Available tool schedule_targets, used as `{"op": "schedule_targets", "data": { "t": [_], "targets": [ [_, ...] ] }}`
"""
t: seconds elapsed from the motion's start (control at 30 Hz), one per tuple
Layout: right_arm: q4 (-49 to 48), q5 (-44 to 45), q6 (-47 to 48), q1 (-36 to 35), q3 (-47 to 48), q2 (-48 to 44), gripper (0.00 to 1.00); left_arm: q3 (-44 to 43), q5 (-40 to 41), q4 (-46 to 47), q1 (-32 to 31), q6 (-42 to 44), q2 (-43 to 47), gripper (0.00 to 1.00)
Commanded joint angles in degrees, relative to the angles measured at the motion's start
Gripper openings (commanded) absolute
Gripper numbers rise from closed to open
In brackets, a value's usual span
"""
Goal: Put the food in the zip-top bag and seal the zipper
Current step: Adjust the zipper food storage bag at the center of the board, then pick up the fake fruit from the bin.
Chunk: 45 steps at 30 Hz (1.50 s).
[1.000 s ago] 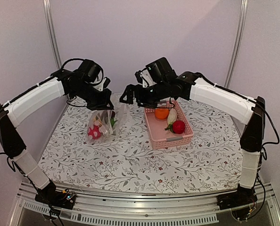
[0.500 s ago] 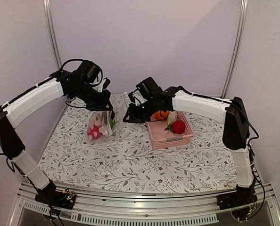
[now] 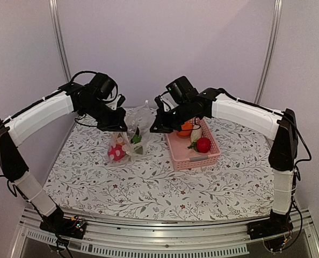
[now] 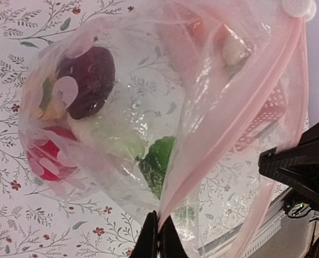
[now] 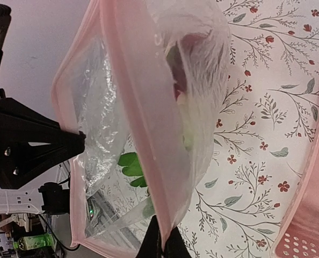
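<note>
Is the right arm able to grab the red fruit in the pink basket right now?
Probably not yet. Its end effector is pinched on the zip-top bag edge, so it must let go first. The red fruit lies uncovered in the pink basket nearby.

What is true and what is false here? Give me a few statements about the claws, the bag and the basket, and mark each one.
1. The left claw and the right claw each pinch an edge of the zip-top bag. True.
2. The pink basket is empty. False: an orange toy fruit, a white toy vegetable and a red toy fruit lie in it.
3. A dark purple toy sits inside the zip-top bag. True.
4. The pink basket stands on the left arm's side of the zip-top bag. False: it stands on the right arm's side.
</note>
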State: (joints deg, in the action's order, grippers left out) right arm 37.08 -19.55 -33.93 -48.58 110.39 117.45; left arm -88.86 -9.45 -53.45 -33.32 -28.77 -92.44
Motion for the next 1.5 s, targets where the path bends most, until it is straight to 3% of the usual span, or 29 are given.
{"op": "schedule_targets", "data": {
  "t": [0.0, 0.37, 0.53, 0.63, 0.77, 0.9, 1.2, 1.47],
  "targets": [
    [7.0, 1.9, 1.6, 1.6, 0.4, -4.1, 0.00, -2.1, 2.5, -0.4, -0.4, 1.1, 0.1, 0.00],
    [9.3, 0.5, 2.7, 3.1, -2.4, -3.1, 0.05, -5.4, -1.0, 4.7, -0.8, 1.4, -3.0, 0.00],
    [10.1, 1.4, 2.1, 3.7, -2.2, -3.6, 0.06, -6.3, 0.4, 2.4, -1.0, 1.5, -5.5, 0.00],
    [10.1, 1.2, 2.6, 3.7, -2.1, -4.6, 0.11, -6.5, 0.3, 3.3, -1.1, 2.0, -5.5, 0.00],
    [10.5, -0.2, 3.0, 3.8, -1.1, -5.5, 0.29, -7.3, -0.7, 3.7, -1.0, 2.6, -6.4, 0.00],
    [12.6, -0.7, 3.0, 3.9, 1.0, -6.8, 0.37, -7.6, -1.0, 3.7, -1.1, 3.0, -7.0, 0.00],
    [17.8, 1.2, 5.3, 7.7, 2.1, -11.7, 0.49, -7.6, -0.5, 3.8, -1.0, 3.6, -6.9, 0.00],
    [19.2, 4.4, 10.4, 14.6, -3.4, -12.8, 0.51, -7.5, -0.7, 3.9, -1.0, 3.9, -6.8, 0.00]
  ]
}}
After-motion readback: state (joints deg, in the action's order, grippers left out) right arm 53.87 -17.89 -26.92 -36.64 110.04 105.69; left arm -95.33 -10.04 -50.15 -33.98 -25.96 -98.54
